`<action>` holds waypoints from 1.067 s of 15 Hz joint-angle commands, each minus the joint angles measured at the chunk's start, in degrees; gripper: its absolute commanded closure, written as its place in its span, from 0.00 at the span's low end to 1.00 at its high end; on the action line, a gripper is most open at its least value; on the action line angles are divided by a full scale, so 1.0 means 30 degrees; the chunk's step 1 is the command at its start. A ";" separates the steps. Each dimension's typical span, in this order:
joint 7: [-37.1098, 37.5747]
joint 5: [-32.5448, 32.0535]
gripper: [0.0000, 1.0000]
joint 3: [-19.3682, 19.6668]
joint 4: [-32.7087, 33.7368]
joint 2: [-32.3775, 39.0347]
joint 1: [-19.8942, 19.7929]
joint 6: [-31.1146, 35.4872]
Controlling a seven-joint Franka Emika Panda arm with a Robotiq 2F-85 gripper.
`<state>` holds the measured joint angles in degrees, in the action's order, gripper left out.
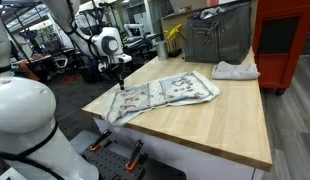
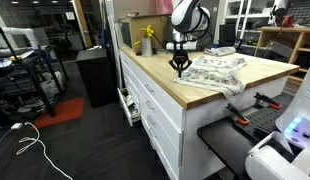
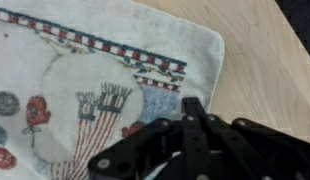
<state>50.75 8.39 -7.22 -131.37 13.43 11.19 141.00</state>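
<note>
Workshop bench (image 1: 205, 125) carried a printed towel (image 1: 167, 92), spread but rumpled; the gripper (image 1: 120, 80) hung clenched over its corner, no cloth visibly pinched.

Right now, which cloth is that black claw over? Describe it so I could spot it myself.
Find the long light wooden table. Spread on it, one corner under the black gripper, lies a cream cloth towel printed with small pictures. Its red-and-blue striped border sets it apart from the plain light grey folded cloth farther along.
</note>
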 commanded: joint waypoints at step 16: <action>0.0916 -0.0124 1.00 0.1060 0.6405 0.4549 0.1178 0.0826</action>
<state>51.82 7.84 -4.60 -115.46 24.60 13.55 143.81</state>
